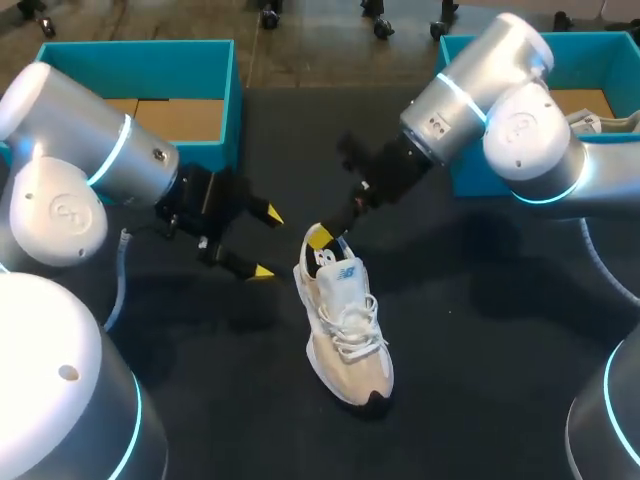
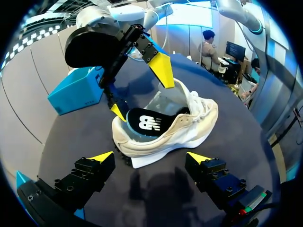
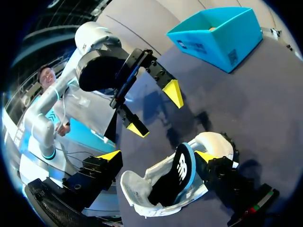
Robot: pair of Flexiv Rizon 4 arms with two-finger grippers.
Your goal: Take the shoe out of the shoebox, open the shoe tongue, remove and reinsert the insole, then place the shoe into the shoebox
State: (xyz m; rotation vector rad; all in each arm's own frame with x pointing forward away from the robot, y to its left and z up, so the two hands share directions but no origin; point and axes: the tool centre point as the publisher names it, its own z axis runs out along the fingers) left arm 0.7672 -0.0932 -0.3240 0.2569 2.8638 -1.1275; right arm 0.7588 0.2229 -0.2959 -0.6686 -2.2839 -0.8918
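Observation:
A white and beige shoe [image 1: 347,335] stands on the dark table, heel toward the back and laces loose. Its black insole [image 2: 147,124] with a blue edge sits in the heel opening, rising a little out of it [image 3: 180,172]. My right gripper [image 3: 157,157] is open astride the heel, with one yellow fingertip [image 1: 320,237] at the heel rim beside the insole and nothing pinched. My left gripper [image 1: 266,243] is open just left of the shoe, and in the left wrist view the shoe [image 2: 189,118] lies a short way ahead of that gripper [image 2: 150,157].
A teal shoebox [image 1: 226,100] stands at the back left behind my left arm. A second teal box [image 1: 470,180] sits at the back right under my right arm, with something white inside. Bare dark table lies around the shoe toward the front.

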